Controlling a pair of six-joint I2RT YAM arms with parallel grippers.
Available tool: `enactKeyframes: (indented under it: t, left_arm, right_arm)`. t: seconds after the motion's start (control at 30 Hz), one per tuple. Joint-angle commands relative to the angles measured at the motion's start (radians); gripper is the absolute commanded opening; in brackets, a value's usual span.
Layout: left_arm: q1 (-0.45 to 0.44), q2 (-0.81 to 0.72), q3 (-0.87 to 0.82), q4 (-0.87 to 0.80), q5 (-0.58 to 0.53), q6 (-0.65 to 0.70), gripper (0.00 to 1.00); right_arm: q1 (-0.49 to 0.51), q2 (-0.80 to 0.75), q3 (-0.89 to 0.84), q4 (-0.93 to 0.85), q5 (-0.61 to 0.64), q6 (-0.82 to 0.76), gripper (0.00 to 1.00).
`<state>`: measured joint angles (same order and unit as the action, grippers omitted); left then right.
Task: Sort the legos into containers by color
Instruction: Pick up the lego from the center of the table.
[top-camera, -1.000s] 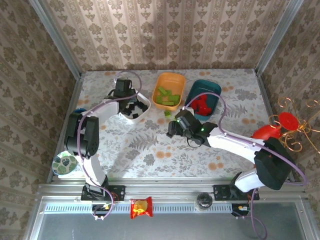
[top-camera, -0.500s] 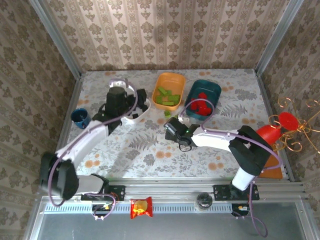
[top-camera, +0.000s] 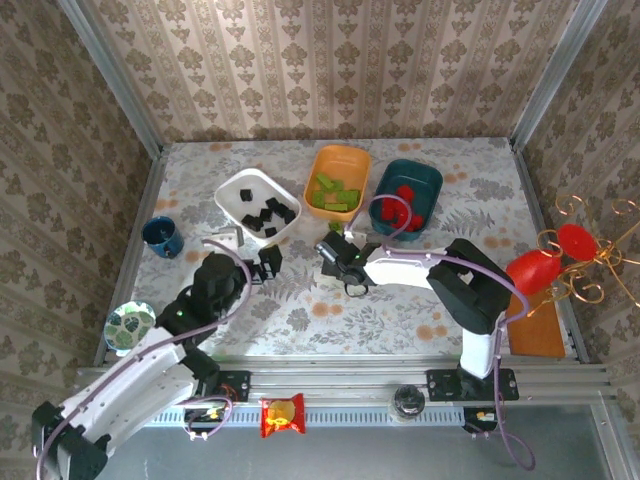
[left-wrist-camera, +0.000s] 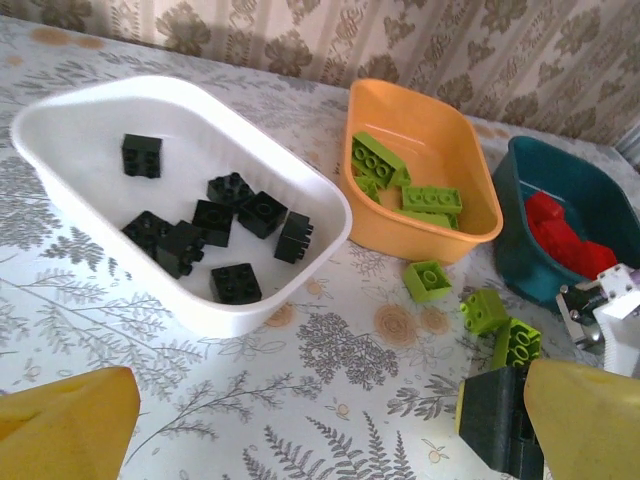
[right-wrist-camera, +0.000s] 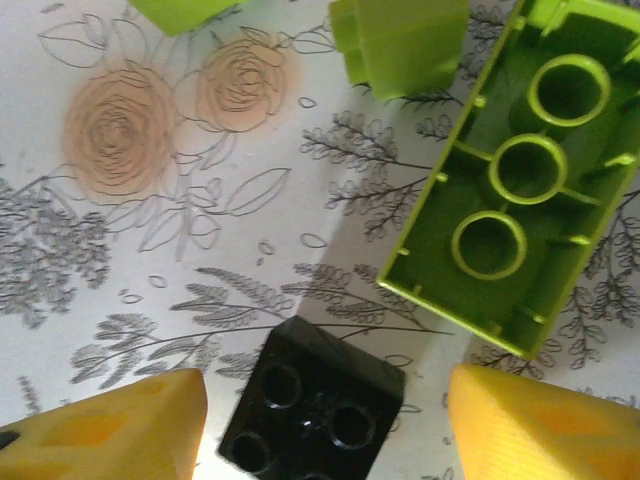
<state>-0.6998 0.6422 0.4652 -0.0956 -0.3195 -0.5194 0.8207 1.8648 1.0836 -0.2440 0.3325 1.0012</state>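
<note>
Left gripper (left-wrist-camera: 330, 415) on near side of white tray (left-wrist-camera: 270, 320), fingers spread wide, nothing between. Right gripper (right-wrist-camera: 325, 420) low over table (right-wrist-camera: 200, 250), fingers apart, straddling loose black brick (right-wrist-camera: 300, 390), not pinching it. Upturned long lime brick (right-wrist-camera: 515, 200) just far-right of it. Black bricks (left-wrist-camera: 262, 213) in white tray, lime bricks (left-wrist-camera: 432, 198) in orange tray (left-wrist-camera: 440, 245), red bricks (left-wrist-camera: 560, 235) in teal tray (left-wrist-camera: 515, 270).

Black bricks (left-wrist-camera: 215, 225), white tray (left-wrist-camera: 90, 130); lime bricks (left-wrist-camera: 432, 197), orange tray (left-wrist-camera: 430, 130); red bricks (left-wrist-camera: 560, 230), teal tray (left-wrist-camera: 520, 255); floral tablecloth (left-wrist-camera: 330, 350).
</note>
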Motion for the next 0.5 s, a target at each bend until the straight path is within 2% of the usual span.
enactKeyframes:
  t: [0.0, 0.1, 0.2, 0.37, 0.47]
  left_arm:
    - [-0.004, -0.057, -0.034, -0.098, -0.061, -0.034, 1.00]
    - [-0.003, -0.083, -0.053, -0.116, -0.069, -0.048, 1.00]
    - [-0.003, -0.087, -0.052, -0.135, -0.084, -0.041, 1.00]
    - [-0.002, -0.099, -0.046, -0.176, -0.114, -0.042, 1.00]
    - [-0.002, -0.111, -0.058, -0.178, -0.121, -0.046, 1.00]
  right_arm:
    - [0.001, 0.020, 0.013, -0.028, 0.003, 0.013, 0.57]
    - [0.000, 0.016, 0.019, -0.027, -0.011, -0.019, 0.45]
    - [0.000, -0.002, 0.020, -0.014, -0.041, -0.082, 0.38]
    - [0.004, -0.077, 0.031, 0.066, -0.171, -0.271, 0.36]
    - [0.004, -0.080, 0.119, 0.080, -0.267, -0.387, 0.36]
